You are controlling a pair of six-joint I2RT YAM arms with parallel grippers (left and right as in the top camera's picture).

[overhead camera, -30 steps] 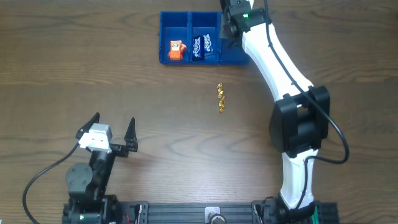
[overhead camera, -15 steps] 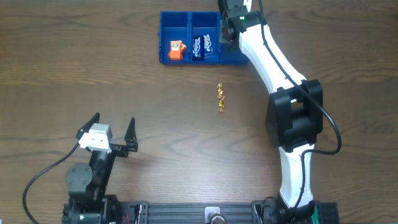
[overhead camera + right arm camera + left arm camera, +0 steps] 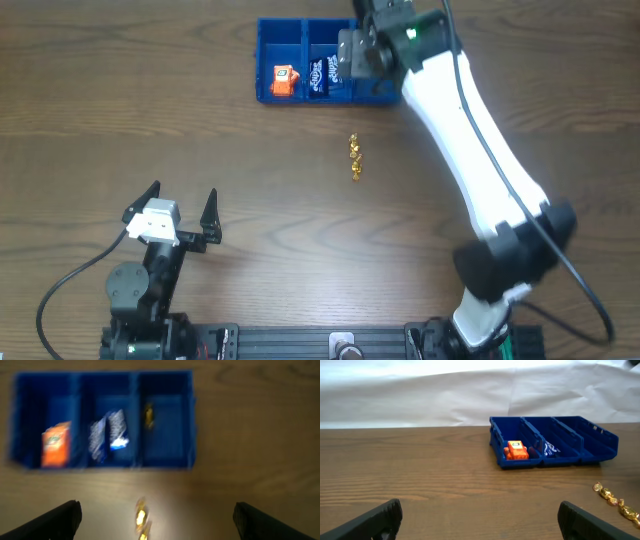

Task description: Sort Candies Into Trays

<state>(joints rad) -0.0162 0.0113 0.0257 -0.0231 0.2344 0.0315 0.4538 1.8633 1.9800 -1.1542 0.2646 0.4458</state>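
A blue three-compartment tray (image 3: 268, 30) stands at the far middle of the table. An orange candy (image 3: 285, 82) lies in its left compartment, blue-wrapped candies (image 3: 322, 74) in the middle one, and a gold candy (image 3: 148, 415) in the right one. Several gold candies (image 3: 355, 158) lie in a short row on the wood nearer than the tray. My right gripper (image 3: 352, 55) hangs above the tray's near edge, open and holding nothing (image 3: 157, 525). Near the left arm's base my left gripper (image 3: 182, 206) is open and holds nothing.
The tray (image 3: 605, 440), orange candy (image 3: 516, 450) and gold candies (image 3: 616, 503) show far ahead of the left gripper (image 3: 480, 527). Bare wood surrounds the tray and candies. A white sheet (image 3: 420, 400) backs the table's far edge.
The right arm has swung its elbow out and down the picture, and its gripper has drawn back a little from the tray's right compartment. The left arm has not moved.
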